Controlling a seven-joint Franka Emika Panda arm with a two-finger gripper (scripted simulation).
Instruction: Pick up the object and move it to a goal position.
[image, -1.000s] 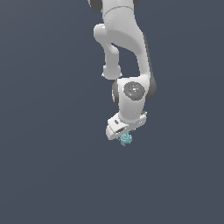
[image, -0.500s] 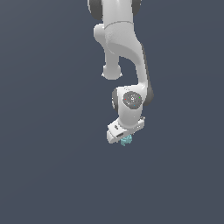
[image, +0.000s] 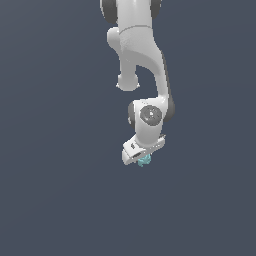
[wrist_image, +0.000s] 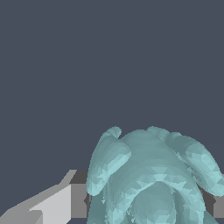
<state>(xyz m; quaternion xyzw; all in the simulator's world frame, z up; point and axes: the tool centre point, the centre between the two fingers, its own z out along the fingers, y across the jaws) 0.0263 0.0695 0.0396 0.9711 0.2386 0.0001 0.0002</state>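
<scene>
The object (image: 145, 160) is a small pale teal knobbly blob, showing just under the white hand of the arm in the exterior view. My gripper (image: 142, 159) is shut on it, and most of the blob is tucked behind the hand there. In the wrist view the object (wrist_image: 153, 179) fills much of the picture as a lumpy teal mass. One grey and white finger (wrist_image: 65, 199) presses against its side; the other finger is barely visible at the picture's edge.
The white arm (image: 142, 65) reaches down from above in the exterior view. Around it is only a plain dark grey-blue background, with no other objects, marker or edges in sight.
The hand has come down over the teal object, which has stayed where it was. The grip is new.
</scene>
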